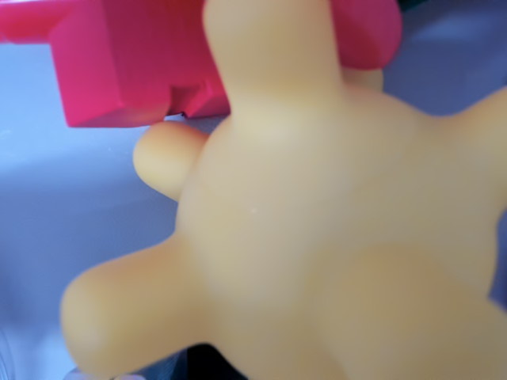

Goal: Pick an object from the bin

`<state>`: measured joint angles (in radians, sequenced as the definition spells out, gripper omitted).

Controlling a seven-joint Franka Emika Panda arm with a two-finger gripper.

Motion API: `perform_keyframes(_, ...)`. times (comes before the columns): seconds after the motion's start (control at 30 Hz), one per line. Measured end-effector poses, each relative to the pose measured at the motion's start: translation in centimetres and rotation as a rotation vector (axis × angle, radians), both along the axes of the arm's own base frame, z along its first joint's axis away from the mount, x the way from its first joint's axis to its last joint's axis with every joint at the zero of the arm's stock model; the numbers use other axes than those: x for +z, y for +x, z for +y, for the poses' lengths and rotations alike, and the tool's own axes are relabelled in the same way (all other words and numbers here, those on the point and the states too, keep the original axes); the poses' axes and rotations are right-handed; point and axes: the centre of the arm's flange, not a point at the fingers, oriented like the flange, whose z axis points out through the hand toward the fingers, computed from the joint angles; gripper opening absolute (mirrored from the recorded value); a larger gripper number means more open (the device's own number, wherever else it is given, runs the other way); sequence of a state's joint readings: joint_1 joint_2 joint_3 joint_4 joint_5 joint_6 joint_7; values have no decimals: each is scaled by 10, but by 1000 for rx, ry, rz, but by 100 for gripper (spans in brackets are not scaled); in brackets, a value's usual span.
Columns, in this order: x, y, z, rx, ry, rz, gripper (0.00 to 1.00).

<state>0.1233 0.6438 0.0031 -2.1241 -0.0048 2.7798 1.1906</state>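
- Two things fill the wrist view: a yellow rubber toy (317, 237) and a pink block (135, 63).
- The yellow toy is very near the camera and blurred; it has a round body with several stubby lobes that point outward.
- The pink block lies behind the toy, at the upper left, and the toy covers part of it.
- Under both there is a pale bluish surface (63, 206), seemingly the floor of the bin.
- The end effector does not show, so I cannot tell if it is clenched or released.
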Motion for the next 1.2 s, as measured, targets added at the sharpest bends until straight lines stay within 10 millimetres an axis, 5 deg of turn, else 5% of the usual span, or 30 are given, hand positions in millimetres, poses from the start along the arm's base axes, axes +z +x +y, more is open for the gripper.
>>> perform_keyframes(0.6, 5, 1, 0, -1, 0, -2, 0)
perform_keyframes(1.2, 51, 0, -1, -1, -1, -2, 0)
